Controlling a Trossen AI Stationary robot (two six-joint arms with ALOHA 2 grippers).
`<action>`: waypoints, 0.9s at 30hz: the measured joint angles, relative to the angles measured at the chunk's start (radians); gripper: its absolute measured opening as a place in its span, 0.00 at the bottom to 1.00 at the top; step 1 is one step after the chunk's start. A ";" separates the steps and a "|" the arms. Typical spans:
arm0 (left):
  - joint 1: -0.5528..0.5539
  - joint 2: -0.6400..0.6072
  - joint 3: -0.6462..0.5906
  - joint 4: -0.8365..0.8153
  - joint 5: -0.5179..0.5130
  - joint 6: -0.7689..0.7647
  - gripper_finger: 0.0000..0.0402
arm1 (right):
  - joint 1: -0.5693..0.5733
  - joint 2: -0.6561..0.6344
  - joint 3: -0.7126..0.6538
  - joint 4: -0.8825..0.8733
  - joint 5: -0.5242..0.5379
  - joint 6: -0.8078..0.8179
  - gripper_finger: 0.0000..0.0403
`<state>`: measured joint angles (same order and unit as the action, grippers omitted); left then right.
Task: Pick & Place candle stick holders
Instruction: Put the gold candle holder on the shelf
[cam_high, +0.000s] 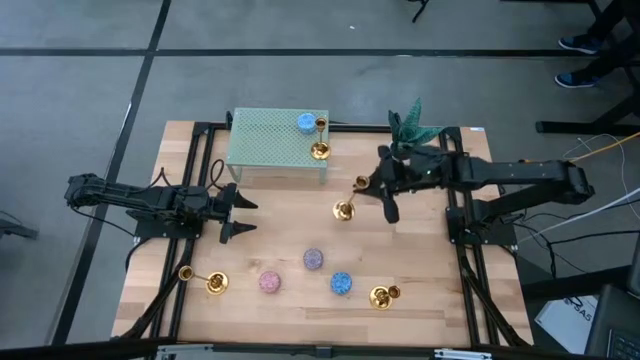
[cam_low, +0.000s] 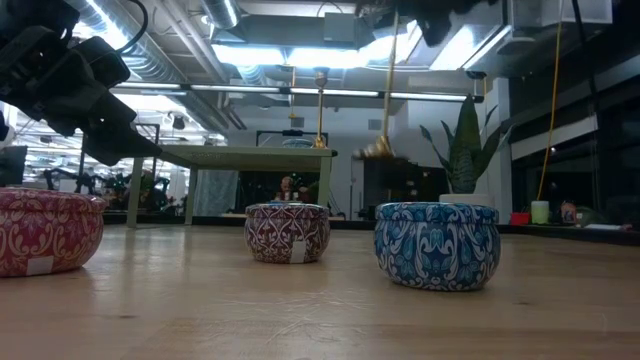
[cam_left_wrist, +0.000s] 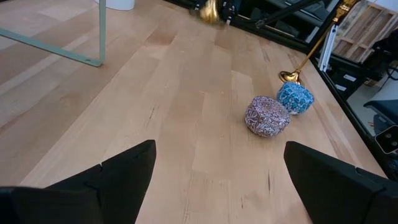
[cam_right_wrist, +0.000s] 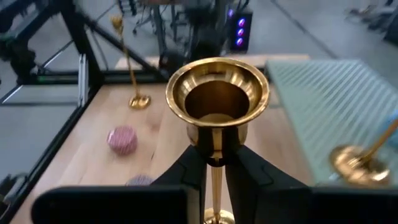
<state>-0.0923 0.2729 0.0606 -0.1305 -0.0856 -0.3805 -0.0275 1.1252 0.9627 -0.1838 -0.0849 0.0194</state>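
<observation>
My right gripper (cam_high: 363, 187) hangs above the table's middle, shut on a gold candle stick holder (cam_high: 350, 200) whose base (cam_low: 378, 150) is in the air. A second holder (cam_high: 320, 148) stands by its base on the green mesh platform (cam_high: 270, 150). Another (cam_high: 203, 279) is at the near left and one more (cam_high: 384, 296) at the near right of the table. My left gripper (cam_left_wrist: 217, 180) waits open at the table's left side (cam_high: 236, 212), nothing between its fingers. My right gripper pinches the holder's thin stem (cam_right_wrist: 215, 152) just under the cup (cam_right_wrist: 217, 93), between its two fingers (cam_right_wrist: 189, 171). The fingers come from the table's right, slanting a little downward, and lie across the stem. The holder is lifted clear, cup up, base hanging below.
A blue candle (cam_high: 305, 123) lies on the platform. A pink candle (cam_high: 270, 282), a purple-grey one (cam_high: 313, 259) and a blue one (cam_high: 341, 284) stand on the near half of the wooden table (cam_high: 420, 270). A green plant (cam_high: 414, 128) stands at the far right.
</observation>
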 joint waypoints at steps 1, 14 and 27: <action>0.000 0.000 0.000 0.000 0.000 0.000 0.88 | -0.006 0.000 0.024 -0.014 0.000 -0.001 0.10; 0.000 0.000 0.000 0.000 0.000 0.000 0.88 | -0.034 0.138 0.348 -0.162 0.021 -0.004 0.10; 0.000 0.000 0.000 0.000 0.000 0.000 0.88 | -0.034 0.337 0.567 -0.159 -0.050 -0.004 0.10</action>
<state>-0.0921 0.2729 0.0607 -0.1304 -0.0856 -0.3805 -0.0616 1.4625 1.5298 -0.3424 -0.1350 0.0151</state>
